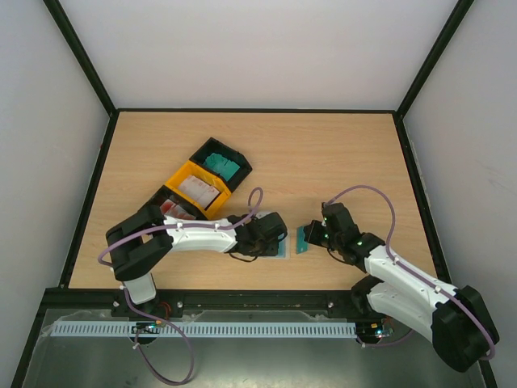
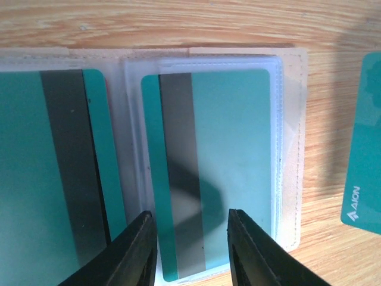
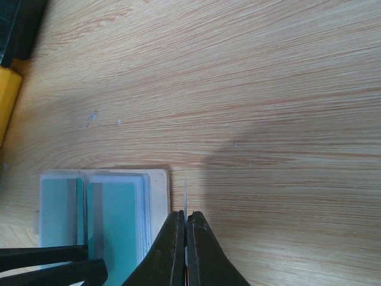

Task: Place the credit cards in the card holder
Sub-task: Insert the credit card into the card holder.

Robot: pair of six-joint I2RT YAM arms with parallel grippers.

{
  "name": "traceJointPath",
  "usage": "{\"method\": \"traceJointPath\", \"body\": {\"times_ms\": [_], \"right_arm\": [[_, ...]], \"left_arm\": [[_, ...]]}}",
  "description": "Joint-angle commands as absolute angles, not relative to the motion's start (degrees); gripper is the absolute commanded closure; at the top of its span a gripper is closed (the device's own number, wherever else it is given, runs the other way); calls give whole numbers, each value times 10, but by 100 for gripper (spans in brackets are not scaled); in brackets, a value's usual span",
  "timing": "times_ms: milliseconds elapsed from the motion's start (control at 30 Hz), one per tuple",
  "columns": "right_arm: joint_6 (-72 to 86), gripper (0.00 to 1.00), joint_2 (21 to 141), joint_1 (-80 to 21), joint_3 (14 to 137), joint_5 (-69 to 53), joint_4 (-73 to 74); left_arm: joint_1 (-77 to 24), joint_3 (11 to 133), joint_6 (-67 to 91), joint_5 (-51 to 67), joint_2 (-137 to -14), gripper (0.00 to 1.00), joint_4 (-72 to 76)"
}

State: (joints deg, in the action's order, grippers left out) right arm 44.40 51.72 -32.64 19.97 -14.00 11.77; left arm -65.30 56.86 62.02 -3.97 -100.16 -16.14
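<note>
Card holder (image 2: 292, 149) lies open and flat on the wooden table (image 1: 323, 162), near the front edge at centre. Beige cover, stitched edge, clear plastic sleeves (image 2: 277, 119) on top. The right sleeve holds a teal card (image 2: 232, 155) with a dark stripe down its length. The left sleeve holds a second teal card (image 2: 24, 179), also striped, with another teal edge showing just behind it.

Left gripper (image 2: 191, 253) is over the near edge of the right sleeve, fingers (image 2: 140, 250) spread with the striped card showing between them. Cannot tell if they touch the plastic. In the top view the left gripper (image 1: 266, 236) covers most of the card holder (image 1: 280, 249).

Right gripper (image 3: 186, 235) has its fingers pressed together on a loose teal card (image 3: 186, 199), seen edge-on as a thin line and standing upright. From above, the loose teal card (image 1: 301, 239) is just beside the holder's right edge, apart from it, with the right gripper (image 1: 313, 236) to the right of it. In the right wrist view the card holder (image 3: 158, 199) sits just left of the fingers.

White "AION" print with a small logo reads on the loose teal card (image 2: 364, 143) in the left wrist view. No other text is legible.

Back left, well apart from the holder: black bin (image 1: 239, 158) with spare teal cards (image 1: 220, 165), yellow bin (image 1: 179, 174) with white cards (image 1: 198, 191), and red-marked cards (image 1: 172, 210) next to it.
</note>
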Motion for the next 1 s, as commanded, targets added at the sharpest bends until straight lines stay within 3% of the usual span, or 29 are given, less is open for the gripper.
{"method": "traceJointPath", "body": {"times_ms": [0, 200, 500, 700, 967], "right_arm": [[448, 98, 503, -328, 196, -136, 126], [450, 98, 501, -329, 199, -135, 131], [450, 98, 501, -338, 201, -129, 132], [452, 98, 503, -346, 203, -123, 134], [460, 98, 502, -358, 204, -120, 131]], "left_arm": [[-656, 551, 617, -59, -987, 67, -157], [-655, 538, 618, -75, -980, 75, -163], [-654, 529, 617, -91, -955, 71, -167], [-653, 530, 614, -92, -963, 85, -168], [-649, 523, 613, -85, -977, 92, -162]]}}
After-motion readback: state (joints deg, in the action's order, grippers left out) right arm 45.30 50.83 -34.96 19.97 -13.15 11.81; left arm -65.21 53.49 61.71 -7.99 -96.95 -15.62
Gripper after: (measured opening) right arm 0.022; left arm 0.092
